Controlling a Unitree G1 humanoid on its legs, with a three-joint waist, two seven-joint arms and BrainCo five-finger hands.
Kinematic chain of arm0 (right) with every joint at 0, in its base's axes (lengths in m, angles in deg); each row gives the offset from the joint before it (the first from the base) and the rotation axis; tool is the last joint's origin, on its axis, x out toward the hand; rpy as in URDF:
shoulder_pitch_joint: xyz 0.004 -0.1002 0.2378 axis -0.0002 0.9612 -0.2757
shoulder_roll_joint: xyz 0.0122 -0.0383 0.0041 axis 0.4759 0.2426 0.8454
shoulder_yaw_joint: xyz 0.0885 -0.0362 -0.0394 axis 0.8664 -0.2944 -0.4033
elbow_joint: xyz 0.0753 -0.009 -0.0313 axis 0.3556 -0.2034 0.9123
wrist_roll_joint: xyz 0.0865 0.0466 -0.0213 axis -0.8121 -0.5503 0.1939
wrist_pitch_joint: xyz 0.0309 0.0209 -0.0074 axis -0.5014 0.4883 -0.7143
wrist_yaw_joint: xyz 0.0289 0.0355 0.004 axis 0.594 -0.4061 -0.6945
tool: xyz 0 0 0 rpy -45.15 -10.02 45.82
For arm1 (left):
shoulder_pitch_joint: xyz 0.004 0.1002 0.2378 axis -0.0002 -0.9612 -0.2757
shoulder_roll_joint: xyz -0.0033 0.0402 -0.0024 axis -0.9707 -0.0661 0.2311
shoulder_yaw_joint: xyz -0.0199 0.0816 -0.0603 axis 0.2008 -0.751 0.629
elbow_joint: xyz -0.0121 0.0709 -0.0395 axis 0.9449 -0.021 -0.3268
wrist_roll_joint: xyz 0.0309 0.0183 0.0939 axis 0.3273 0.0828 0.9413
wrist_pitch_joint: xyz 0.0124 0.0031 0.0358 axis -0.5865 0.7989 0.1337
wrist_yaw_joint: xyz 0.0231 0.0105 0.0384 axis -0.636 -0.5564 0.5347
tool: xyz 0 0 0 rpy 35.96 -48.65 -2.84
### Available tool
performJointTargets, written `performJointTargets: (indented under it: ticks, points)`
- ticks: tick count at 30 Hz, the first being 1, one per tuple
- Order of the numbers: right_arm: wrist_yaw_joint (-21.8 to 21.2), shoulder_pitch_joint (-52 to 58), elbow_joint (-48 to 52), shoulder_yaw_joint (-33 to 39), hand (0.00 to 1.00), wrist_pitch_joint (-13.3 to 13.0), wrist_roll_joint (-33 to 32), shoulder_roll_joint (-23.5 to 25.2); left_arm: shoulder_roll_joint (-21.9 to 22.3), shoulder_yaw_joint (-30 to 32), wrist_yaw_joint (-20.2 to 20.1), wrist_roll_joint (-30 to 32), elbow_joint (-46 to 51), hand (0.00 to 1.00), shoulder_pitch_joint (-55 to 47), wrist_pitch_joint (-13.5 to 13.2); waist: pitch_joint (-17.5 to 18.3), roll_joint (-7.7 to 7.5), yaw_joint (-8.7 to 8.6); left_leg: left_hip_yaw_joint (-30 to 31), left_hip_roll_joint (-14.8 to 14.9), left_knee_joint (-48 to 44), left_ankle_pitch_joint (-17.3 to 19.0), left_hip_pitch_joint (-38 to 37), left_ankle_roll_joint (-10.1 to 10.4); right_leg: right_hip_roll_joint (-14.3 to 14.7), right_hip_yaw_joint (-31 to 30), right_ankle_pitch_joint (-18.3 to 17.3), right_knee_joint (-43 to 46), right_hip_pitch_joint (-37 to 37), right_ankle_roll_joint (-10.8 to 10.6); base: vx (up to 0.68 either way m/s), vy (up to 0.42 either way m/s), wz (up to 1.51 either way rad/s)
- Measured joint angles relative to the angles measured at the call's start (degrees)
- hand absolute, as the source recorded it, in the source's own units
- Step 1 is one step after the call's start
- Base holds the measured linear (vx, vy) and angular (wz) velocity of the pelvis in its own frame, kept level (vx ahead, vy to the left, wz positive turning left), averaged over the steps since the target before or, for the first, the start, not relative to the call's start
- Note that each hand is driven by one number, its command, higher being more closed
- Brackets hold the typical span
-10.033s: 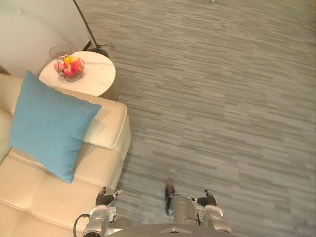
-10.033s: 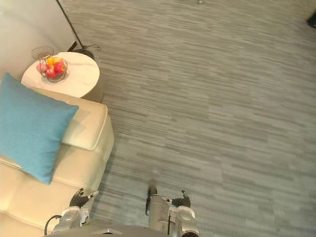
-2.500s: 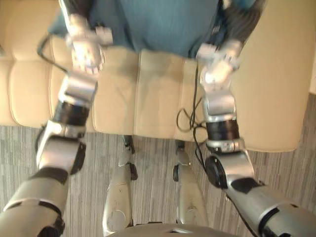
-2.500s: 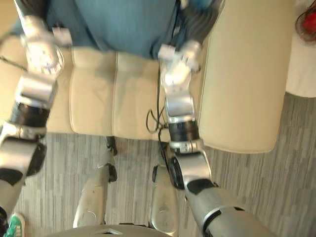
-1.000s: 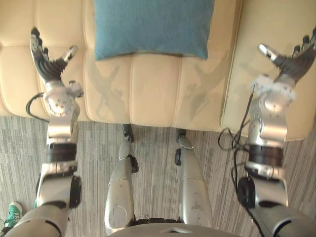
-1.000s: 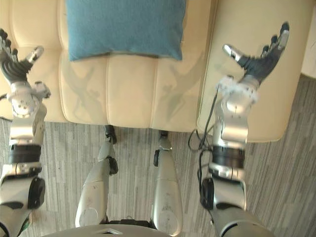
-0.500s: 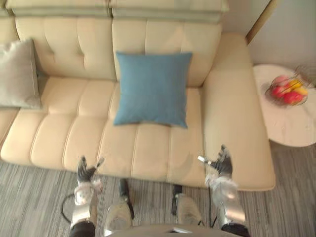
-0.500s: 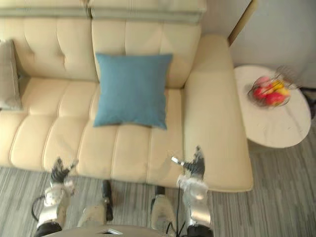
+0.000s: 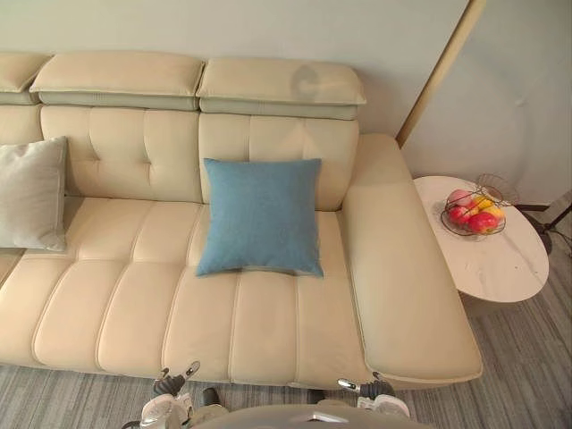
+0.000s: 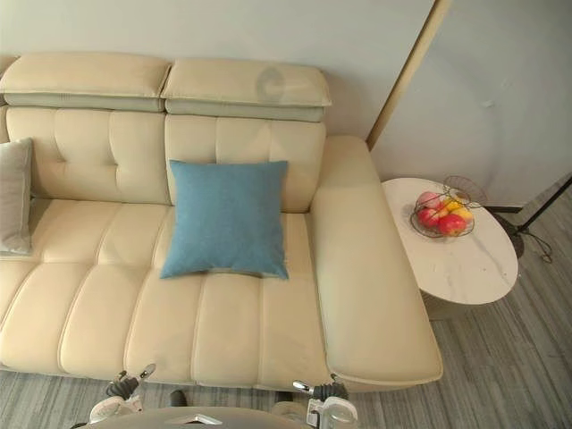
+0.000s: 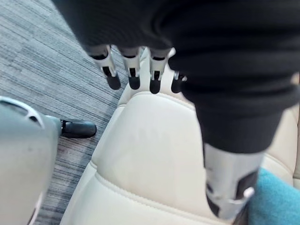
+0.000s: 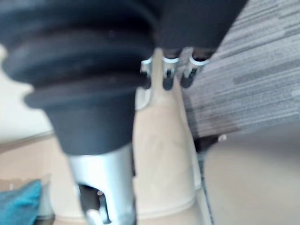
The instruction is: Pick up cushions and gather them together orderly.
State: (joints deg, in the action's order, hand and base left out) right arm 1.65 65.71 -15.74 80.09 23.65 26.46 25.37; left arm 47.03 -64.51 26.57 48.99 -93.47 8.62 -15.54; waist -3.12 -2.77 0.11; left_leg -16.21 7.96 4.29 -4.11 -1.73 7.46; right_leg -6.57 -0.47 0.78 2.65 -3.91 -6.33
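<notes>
A blue cushion (image 9: 259, 214) leans upright against the backrest of the cream sofa (image 9: 116, 295), near its right armrest. A pale grey cushion (image 9: 31, 192) rests against the backrest at the sofa's far left, well apart from the blue one. My left hand (image 9: 170, 387) and right hand (image 9: 371, 388) hang low in front of the sofa's front edge, both open and holding nothing. In the left wrist view straight fingers (image 11: 132, 70) point past the seat, with a corner of the blue cushion (image 11: 276, 201) beyond the thumb. The right wrist view shows straight fingers (image 12: 168, 70) too.
A round white side table (image 9: 496, 255) with a wire fruit basket (image 9: 474, 213) stands right of the armrest. A slanted lamp pole (image 9: 442, 67) rises behind it. Grey striped carpet (image 10: 500, 357) runs along the sofa's front.
The blue cushion went from the armrest to the seat by the backrest, and both hands let go of it. The view has since pulled back.
</notes>
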Motion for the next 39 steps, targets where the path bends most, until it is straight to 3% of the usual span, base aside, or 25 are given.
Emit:
performJointTargets:
  ticks: [2,4,5,6,7,8,9,11,13,14,16,17,19,20,21,22,24,25,27,28,31,33,36,39]
  points:
    - [0.0,-1.3,-1.0,-0.1,0.0,0.0,0.1,0.3,-0.2,0.1,0.3,0.0,-0.2,0.0,0.5,0.0,-1.0,-0.93,0.19,-1.5,-0.1,-0.5,0.2,0.1,-0.1,0.0,-1.1,1.6,-0.5,-0.4,0.2,-0.06,0.02,-0.4]
    - [0.1,-1.5,-1.0,-1.0,0.0,0.0,0.1,0.6,-0.1,0.3,1.0,0.0,-0.2,0.0,1.3,0.0,-1.7,-1.9,0.51,-1.7,0.0,-4.7,3.0,2.8,-0.7,0.0,0.8,4.2,-0.1,-2.2,1.7,-0.12,0.02,-0.51]
    - [0.2,-1.8,-0.9,-2.5,0.0,0.0,0.2,0.3,0.2,0.6,1.4,0.0,-0.1,0.0,1.9,0.0,-2.1,-2.05,1.49,0.1,-0.1,-9.0,5.8,5.9,-3.4,0.6,2.4,7.6,0.5,-5.0,3.5,-0.17,0.044,-1.07]
    - [0.2,-2.2,-0.8,-3.6,0.0,0.0,0.2,-0.2,0.5,1.7,1.7,-0.1,0.3,0.0,1.6,-0.1,-2.5,-0.88,2.99,0.2,1.9,-10.8,6.2,7.6,-4.3,2.1,3.9,9.9,-0.2,-5.4,3.6,-0.21,0.038,-1.08]
    - [0.3,-2.7,-0.7,-3.5,0.0,0.1,0.2,0.1,0.6,1.7,2.1,-0.1,0.5,0.0,2.0,0.0,-3.4,-0.21,2.59,0.0,2.7,-12.0,6.4,8.1,-4.5,1.6,6.8,4.1,8.1,-6.7,4.3,-0.25,0.017,-0.53]
    - [0.3,-2.0,-0.5,-2.9,0.0,-0.1,-0.5,0.8,0.2,1.5,2.7,-0.1,1.5,0.0,2.0,0.0,-3.4,-0.26,2.08,1.0,2.9,-12.7,6.3,8.5,-4.6,0.8,8.7,-3.9,22.6,-8.2,4.7,-0.22,-0.031,0.25]
    - [0.5,-2.1,-0.8,-2.9,0.0,0.0,0.0,0.8,-0.2,1.0,2.9,-0.1,2.4,0.0,2.1,-0.1,-3.4,-0.57,2.16,2.6,2.8,-13.5,6.1,8.9,-4.8,0.0,9.2,-7.2,32.4,-7.3,3.2,-0.15,-0.04,0.57]
    - [0.5,-1.5,-1.2,-3.6,0.0,0.0,0.1,1.0,-0.6,1.0,3.0,-0.1,2.8,0.0,1.9,-0.1,-3.1,-1.14,2.37,5.0,2.2,-13.6,4.2,9.7,-4.5,-0.8,8.9,-9.3,39.7,-3.6,0.4,-0.11,-0.051,0.61]
    - [0.6,-2.9,-1.3,-3.6,0.0,0.0,0.2,1.5,-0.7,1.3,3.8,-0.3,3.4,0.0,1.4,-0.1,-2.8,-2.08,3.6,5.6,1.2,-15.3,1.9,13.3,-4.0,-1.2,8.3,-9.6,35.4,-0.4,-0.9,-0.17,-0.096,0.27]
    - [0.7,-4.6,-1.4,-3.6,0.0,0.0,0.2,1.0,-0.3,1.3,4.0,-0.8,3.4,0.0,1.3,0.0,-2.8,-2.16,4.4,5.2,1.2,-15.2,0.0,15.2,-4.2,0.0,9.2,-12.7,30.1,0.9,-0.1,-0.29,-0.115,-0.03]
    - [2.2,-7.8,-1.0,-4.3,0.0,0.0,0.2,-0.1,1.3,0.5,4.8,-2.4,4.5,0.0,1.4,-0.1,-4.4,0.54,5.88,4.8,2.5,-12.5,-4.0,18.1,-3.3,1.7,11.3,-16.7,18.9,3.1,2.0,-0.4,-0.165,-0.17]
    - [2.4,-8.4,-0.9,-4.7,0.0,0.0,0.2,-0.3,1.5,0.1,5.0,-2.4,4.5,0.0,1.6,-0.1,-4.6,0.97,6.08,4.6,2.8,-12.0,-4.8,18.6,-3.1,2.0,11.5,-17.3,17.4,3.2,2.2,-0.34,-0.166,-0.17]
    - [2.6,-9.5,-0.6,-5.4,0.0,0.0,0.2,-0.8,2.2,-1.0,5.2,-2.8,4.5,0.0,1.9,-0.2,-6.0,3.32,5.95,4.7,4.0,-10.1,-8.0,19.0,-2.9,3.6,12.3,-17.7,14.9,3.5,2.1,-0.32,-0.117,-0.02]
    - [2.8,-8.9,-0.4,-5.6,0.0,0.1,0.2,-1.0,2.7,-2.3,5.3,-2.9,4.5,0.0,1.7,-0.3,-6.1,4.66,5.5,4.9,4.3,-6.8,-12.4,18.5,-2.4,4.1,13.4,-17.1,15.4,2.4,3.1,-0.39,-0.103,0.22]
    - [2.9,-7.9,-0.5,-5.3,0.0,0.2,0.2,-1.0,2.9,-2.9,5.2,-2.9,4.6,0.0,1.7,-0.4,-6.2,4.21,5.31,4.8,3.8,-6.5,-12.4,18.3,-1.4,3.6,14.4,-16.9,15.7,1.9,3.6,-0.36,-0.061,0.22]
    - [3.0,-7.5,-0.5,-5.1,0.0,0.5,0.2,-0.7,3.0,-2.9,5.2,-3.0,4.7,0.0,2.2,-0.4,-6.3,4.14,5.4,4.8,3.6,-7.5,-10.6,17.9,-1.4,3.0,14.7,-16.7,15.9,1.7,3.9,-0.19,0.022,0.02]
    - [4.0,-6.7,-0.3,-4.8,0.0,1.0,0.2,-1.0,3.0,-3.1,5.1,-2.7,4.8,0.0,2.1,-0.5,-6.4,2.99,4.71,4.6,0.3,-16.5,0.4,16.5,-3.1,0.0,13.0,-15.0,15.3,-0.2,3.8,-0.21,0.085,-0.22]
    - [4.1,-6.6,0.0,-4.8,0.0,1.0,0.2,-1.1,3.1,-3.2,5.1,-2.6,4.8,0.0,1.9,-0.6,-6.4,2.98,4.5,4.6,0.2,-18.5,2.6,16.3,-3.5,-0.3,12.3,-14.2,14.8,-0.7,3.5,-0.17,0.119,-0.5]
    - [4.0,-5.9,1.0,-4.5,0.0,1.0,0.2,-0.5,3.3,-2.8,5.1,-2.3,4.5,0.0,1.5,-0.5,-6.5,3.11,4.53,5.4,0.3,-25.1,12.3,13.8,-3.0,-0.7,8.2,-11.6,13.9,-2.7,1.9,-0.12,0.177,-0.76]
    - [4.0,-5.7,1.2,-4.5,0.0,1.0,0.3,-0.3,3.3,-2.7,5.0,-2.3,4.5,0.0,1.5,-0.5,-6.5,3.63,4.41,5.1,0.1,-24.8,13.2,13.0,-3.1,-0.6,7.4,-11.4,13.9,-2.7,1.6,-0.13,0.218,-0.76]
    - [3.8,-4.1,1.0,-3.4,0.0,1.0,0.3,1.4,3.0,-1.7,4.6,-2.2,4.5,0.0,0.9,-0.5,-5.7,1.7,3.47,1.9,-2.0,-23.8,14.4,11.9,-2.6,-1.5,3.0,-7.2,9.8,-2.5,-0.1,-0.1,0.194,-0.55]
    - [3.9,-4.3,1.0,-3.2,0.0,1.0,0.3,1.4,2.6,-1.8,4.6,-2.2,4.1,0.0,0.8,-0.2,-5.1,0.99,2.89,1.9,-3.7,-21.1,14.7,11.0,-3.1,-2.0,2.0,-4.0,6.9,-2.6,0.5,-0.07,0.182,-0.61]
    - [3.9,-4.2,0.7,-2.9,0.0,1.0,0.3,1.6,2.5,-2.3,4.6,-1.0,3.5,0.0,0.8,-0.1,-5.1,0.97,2.82,2.1,-5.5,-18.7,14.8,8.9,-3.2,-2.0,1.0,-1.5,4.7,-2.7,1.6,-0.03,0.133,-0.71]
    - [3.9,-3.7,0.8,-2.2,0.0,1.0,0.2,1.5,2.4,-3.1,3.8,0.9,2.0,0.0,1.3,0.0,-4.7,1.36,1.88,1.5,-5.5,-17.6,13.8,7.3,-4.4,-1.1,-0.7,-0.7,3.5,-2.1,1.4,0.06,0.044,-0.53]
